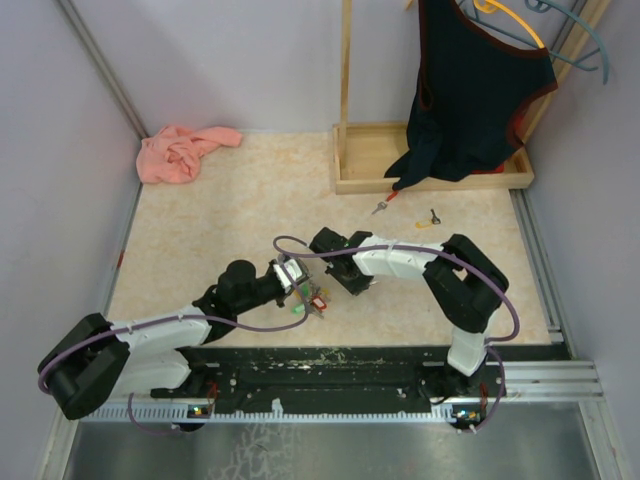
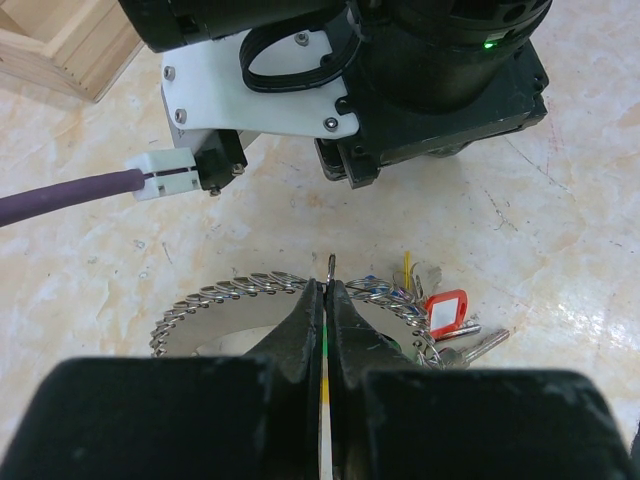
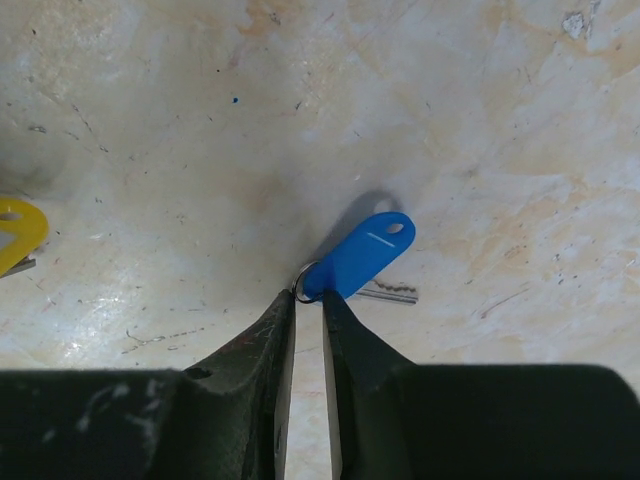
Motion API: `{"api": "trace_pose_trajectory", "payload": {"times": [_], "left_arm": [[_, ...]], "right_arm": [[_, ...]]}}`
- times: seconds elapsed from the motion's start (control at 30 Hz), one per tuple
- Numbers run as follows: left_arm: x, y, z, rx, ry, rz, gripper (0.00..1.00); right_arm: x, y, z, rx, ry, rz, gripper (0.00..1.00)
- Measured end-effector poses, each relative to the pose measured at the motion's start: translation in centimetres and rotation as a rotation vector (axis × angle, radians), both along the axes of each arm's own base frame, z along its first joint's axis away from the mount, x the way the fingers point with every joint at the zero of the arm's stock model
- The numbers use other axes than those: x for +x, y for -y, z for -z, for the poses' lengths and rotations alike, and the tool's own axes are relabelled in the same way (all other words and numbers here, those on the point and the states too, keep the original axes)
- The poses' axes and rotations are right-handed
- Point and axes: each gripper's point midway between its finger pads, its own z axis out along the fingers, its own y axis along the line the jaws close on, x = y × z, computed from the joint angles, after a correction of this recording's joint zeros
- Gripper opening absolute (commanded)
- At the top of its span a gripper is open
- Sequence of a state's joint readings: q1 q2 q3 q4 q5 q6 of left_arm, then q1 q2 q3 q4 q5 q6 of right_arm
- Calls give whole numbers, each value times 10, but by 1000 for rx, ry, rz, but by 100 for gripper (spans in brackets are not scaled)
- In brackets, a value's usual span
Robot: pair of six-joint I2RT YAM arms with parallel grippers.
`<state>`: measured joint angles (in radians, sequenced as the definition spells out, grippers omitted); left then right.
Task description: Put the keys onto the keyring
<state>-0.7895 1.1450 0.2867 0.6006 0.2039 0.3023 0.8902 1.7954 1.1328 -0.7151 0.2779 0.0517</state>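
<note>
My left gripper [image 2: 327, 285] is shut on the rim of a large keyring [image 2: 240, 288] strung with several small rings, held just above the floor. A red-tagged key bunch [image 2: 446, 312] hangs on it at the right. My right gripper [image 3: 308, 295] is closing on the small ring of a blue-tagged key [image 3: 360, 255], whose blade [image 3: 388, 293] lies on the surface. In the top view both grippers meet at table centre, left [image 1: 312, 295] and right [image 1: 345, 282]. Two loose keys lie farther back, one red-tagged [image 1: 380, 208] and one yellow-tagged [image 1: 432, 218].
A yellow tag [image 3: 15, 232] lies at the left edge of the right wrist view. A wooden stand base [image 1: 360, 160] with a dark garment [image 1: 470, 90] hanging over it is at the back right. A pink cloth [image 1: 180, 150] lies at the back left.
</note>
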Motion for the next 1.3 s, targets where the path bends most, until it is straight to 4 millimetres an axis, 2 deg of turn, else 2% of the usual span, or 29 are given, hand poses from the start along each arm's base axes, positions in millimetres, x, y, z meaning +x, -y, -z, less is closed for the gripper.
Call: {"api": "trace_pose_trajectory", "payload": {"times": [0.23,0.53,0.9,1.3], "left_arm": [[0,0,0,0,0,2,1],[0,0,-1,-3,2,3,1],[-1,1,-5,-18,2,3,1],[-2,0,-4,-22,0,2,1]], "right_arm": [[0,0,0,1,0,0,0],[2,-5,-2,25,8,-2,0],[8,-30,-44,289,118,-9,0],[-2,-16,-13,493,201,27,0]]}}
